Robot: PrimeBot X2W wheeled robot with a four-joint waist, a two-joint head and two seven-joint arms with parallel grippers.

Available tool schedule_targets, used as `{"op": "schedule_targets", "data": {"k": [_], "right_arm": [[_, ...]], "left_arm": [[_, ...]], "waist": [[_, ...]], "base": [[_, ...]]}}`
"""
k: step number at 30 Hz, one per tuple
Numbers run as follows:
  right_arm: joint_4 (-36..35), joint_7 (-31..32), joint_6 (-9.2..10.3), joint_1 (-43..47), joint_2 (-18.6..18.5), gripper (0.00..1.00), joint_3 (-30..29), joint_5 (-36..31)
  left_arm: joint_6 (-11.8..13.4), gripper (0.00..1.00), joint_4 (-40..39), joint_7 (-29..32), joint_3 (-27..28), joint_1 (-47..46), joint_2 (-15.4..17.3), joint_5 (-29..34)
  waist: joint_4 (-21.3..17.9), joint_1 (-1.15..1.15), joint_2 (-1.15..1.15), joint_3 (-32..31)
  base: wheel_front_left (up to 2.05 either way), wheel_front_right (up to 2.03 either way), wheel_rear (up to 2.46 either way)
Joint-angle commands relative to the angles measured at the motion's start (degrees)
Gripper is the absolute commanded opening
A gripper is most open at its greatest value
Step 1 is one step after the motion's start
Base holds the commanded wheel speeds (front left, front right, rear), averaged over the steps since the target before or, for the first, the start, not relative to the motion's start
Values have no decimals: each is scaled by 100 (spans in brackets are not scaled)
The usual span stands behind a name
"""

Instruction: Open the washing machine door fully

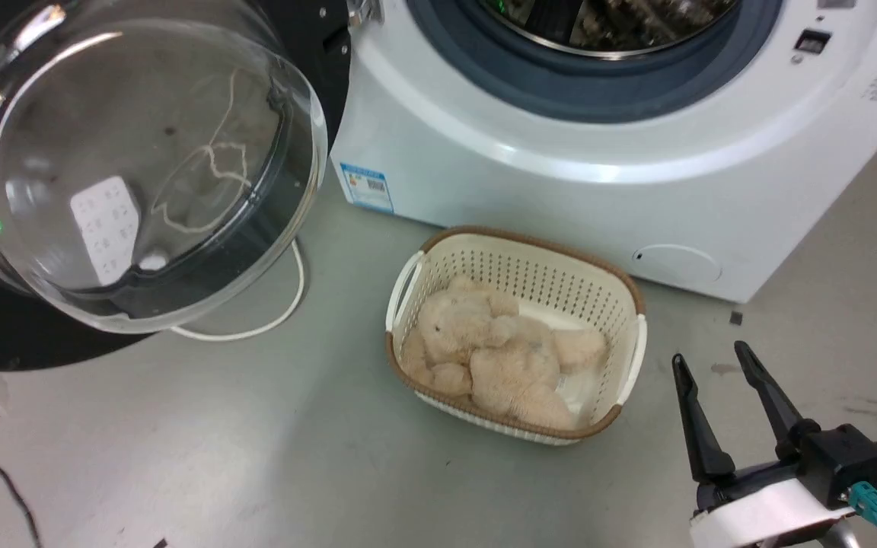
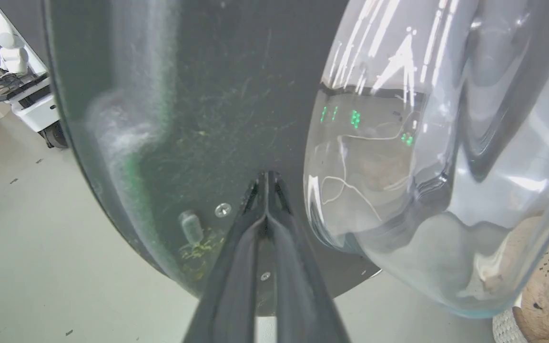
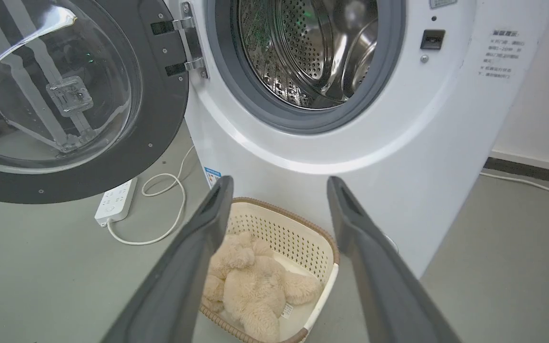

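The washing machine door (image 1: 126, 167), a black disc with a bulging clear glass bowl, is swung wide out to the left of the white washing machine (image 1: 560, 175). In the right wrist view the door (image 3: 155, 109) hangs on its hinge beside the steel drum (image 3: 308, 52). My left gripper (image 2: 266, 177) is shut, with its tips right at the door's black inner rim (image 2: 208, 119), next to the glass bowl (image 2: 422, 166). My right gripper (image 1: 712, 354) stands open and holds nothing, well above the floor at the lower right, pointing at the machine (image 3: 398, 152).
A cream basket (image 1: 629, 304) holding a beige plush toy (image 1: 495, 354) sits on the grey floor in front of the machine. A white power strip (image 3: 115, 200) and its looping cable (image 1: 286, 304) lie under the door. Another white machine base (image 2: 26, 100) stands far left.
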State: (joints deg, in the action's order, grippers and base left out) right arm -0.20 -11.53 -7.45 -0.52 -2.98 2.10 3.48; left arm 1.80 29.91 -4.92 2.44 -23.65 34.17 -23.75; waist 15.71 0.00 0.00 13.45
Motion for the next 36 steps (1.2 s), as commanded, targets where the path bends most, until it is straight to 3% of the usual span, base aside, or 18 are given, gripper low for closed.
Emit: {"op": "schedule_targets", "data": {"k": [1,6,17,26,27,28,29,30,36], "right_arm": [[25,-59,-3,27,11,100,-68,-30],[-2,-135,-3,145,11,100,-300,-32],[-217,-226,-3,371,11,100,-653,-147],[-411,-188,-3,753,11,100,-750,-74],[-430,-183,-3,845,11,100,-765,-141],[-430,-183,-3,845,11,100,-765,-141],[-425,-185,-3,877,11,100,-761,-178],[-407,-184,-3,901,11,100,-760,-167],[-257,-189,-3,959,11,100,-710,-114]], "left_arm": [[-60,0,19,-185,-45,33,29,40],[-90,0,-341,-666,-208,349,-197,135],[215,0,-2459,-959,-670,1769,-1314,175],[371,0,-3109,-927,-1153,2614,-1624,365],[446,32,-3138,-859,-1243,2732,-1767,331],[446,32,-3138,-859,-1243,2732,-1767,331],[486,71,-3150,-859,-1276,2772,-1829,329],[523,100,-3147,-859,-1313,2808,-1870,350],[732,100,-2978,-861,-1597,2940,-1910,739]], "waist": [[-60,0,0,-179],[-169,0,0,-553],[-774,0,0,-1243],[-1208,0,0,-1419],[-1244,0,0,-1420],[-1244,0,0,-1420],[-1258,0,0,-1421],[-1271,0,0,-1422],[-1297,0,0,-1447]], "base": [[0,0,0],[0,0,0],[0,0,0],[0,0,0],[0,0,0],[0,0,0],[0,0,0],[0,0,0],[0,0,0]]}}
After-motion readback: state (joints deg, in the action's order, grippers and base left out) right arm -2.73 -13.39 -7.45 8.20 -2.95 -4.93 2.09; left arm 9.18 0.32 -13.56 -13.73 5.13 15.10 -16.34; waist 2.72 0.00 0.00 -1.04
